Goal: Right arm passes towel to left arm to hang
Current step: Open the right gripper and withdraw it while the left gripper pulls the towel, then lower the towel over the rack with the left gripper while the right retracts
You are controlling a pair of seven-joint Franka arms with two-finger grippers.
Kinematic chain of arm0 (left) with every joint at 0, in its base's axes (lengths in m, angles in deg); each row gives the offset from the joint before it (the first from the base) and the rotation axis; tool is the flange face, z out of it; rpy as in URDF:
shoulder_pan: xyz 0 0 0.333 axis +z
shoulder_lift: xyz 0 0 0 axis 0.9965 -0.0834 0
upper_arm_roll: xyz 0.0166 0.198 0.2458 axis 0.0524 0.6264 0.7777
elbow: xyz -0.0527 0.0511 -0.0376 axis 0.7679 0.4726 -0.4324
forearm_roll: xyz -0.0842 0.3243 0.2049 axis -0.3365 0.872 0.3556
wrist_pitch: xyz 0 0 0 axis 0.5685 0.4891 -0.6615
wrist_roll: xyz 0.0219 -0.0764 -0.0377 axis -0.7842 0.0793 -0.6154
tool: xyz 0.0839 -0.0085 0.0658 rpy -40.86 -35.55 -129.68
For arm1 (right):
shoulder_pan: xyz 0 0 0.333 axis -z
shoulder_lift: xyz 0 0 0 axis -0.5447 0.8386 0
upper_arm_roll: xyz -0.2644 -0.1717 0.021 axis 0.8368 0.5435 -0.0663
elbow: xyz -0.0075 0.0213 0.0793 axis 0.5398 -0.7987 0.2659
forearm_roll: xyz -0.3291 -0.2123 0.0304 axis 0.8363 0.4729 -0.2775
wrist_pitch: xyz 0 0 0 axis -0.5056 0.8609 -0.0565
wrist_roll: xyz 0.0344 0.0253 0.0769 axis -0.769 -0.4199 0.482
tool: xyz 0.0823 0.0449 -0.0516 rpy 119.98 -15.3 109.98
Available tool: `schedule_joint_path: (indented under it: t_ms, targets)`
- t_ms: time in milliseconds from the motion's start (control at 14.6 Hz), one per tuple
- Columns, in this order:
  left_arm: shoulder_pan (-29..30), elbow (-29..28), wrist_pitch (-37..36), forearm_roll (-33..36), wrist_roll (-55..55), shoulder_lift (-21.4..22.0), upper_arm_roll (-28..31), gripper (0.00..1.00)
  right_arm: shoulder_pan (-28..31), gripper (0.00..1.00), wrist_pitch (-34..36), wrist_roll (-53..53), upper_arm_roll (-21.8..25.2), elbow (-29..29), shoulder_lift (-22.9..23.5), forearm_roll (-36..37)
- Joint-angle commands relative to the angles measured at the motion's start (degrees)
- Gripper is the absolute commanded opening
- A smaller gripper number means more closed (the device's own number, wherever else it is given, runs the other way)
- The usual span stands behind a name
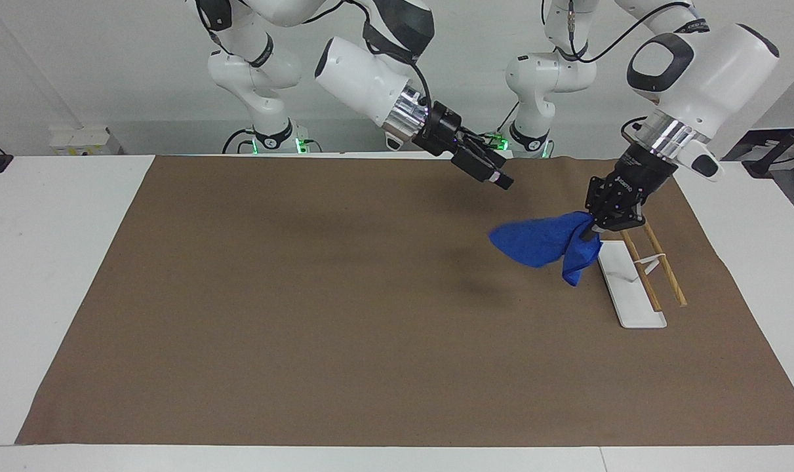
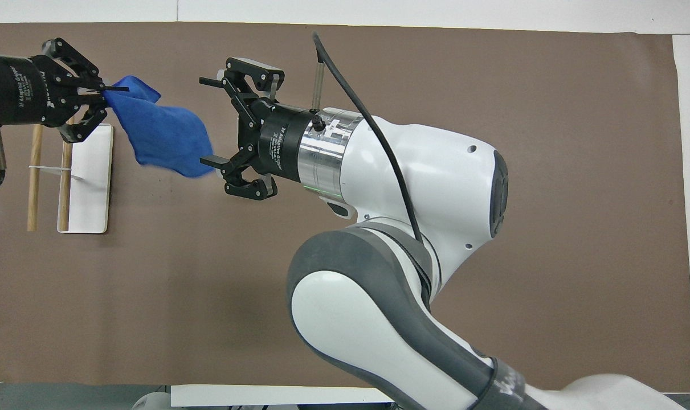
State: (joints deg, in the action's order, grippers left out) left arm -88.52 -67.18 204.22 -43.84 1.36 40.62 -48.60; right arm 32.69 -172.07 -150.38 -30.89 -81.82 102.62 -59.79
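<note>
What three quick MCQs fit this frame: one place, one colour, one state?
1. The towel hangs:
A. beside the rack
B. flat on the brown mat
C. draped over the rack's rods

2. The towel is:
A. red
B. blue
C. white

3. The right end effector is:
A. shut on the towel
B. shut on nothing
C. open

Key:
1 A, it dangles from the left end effector, next to the rack's white base.
2 B, bright blue in both views.
3 C, its fingertips stand apart and clear of the cloth.
</note>
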Motion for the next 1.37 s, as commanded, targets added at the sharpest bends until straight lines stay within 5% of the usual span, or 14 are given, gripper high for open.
schedule_joint_path:
  t_ms: [0, 205, 753, 1301]
  targets:
    - [0.6, 2.0, -1.9, 1.0, -9.0, -1.1, 2.8, 0.00, 1.6, 1.00, 1.5, 5.9, -0.8, -1.1, -0.1, 4.4]
    - [1.9, 1.6, -0.5, 1.0, -20.2, -1.1, 5.5, 0.00, 4.5, 1.00, 11.9, 18.8, 0.5, -3.3, -2.1, 13.5]
    - [3.0, -5.9, 12.8, 0.9, -20.6, -0.5, 6.5, 0.00, 4.1, 1.00, 51.6, 54.1, 20.2, -2.3, -7.6, 36.2]
    - [3.1, -14.3, 17.0, 0.7, -23.0, 0.4, 6.7, 0.01, -0.7, 1.00, 60.8, 72.2, 46.8, -2.3, -13.1, 39.5]
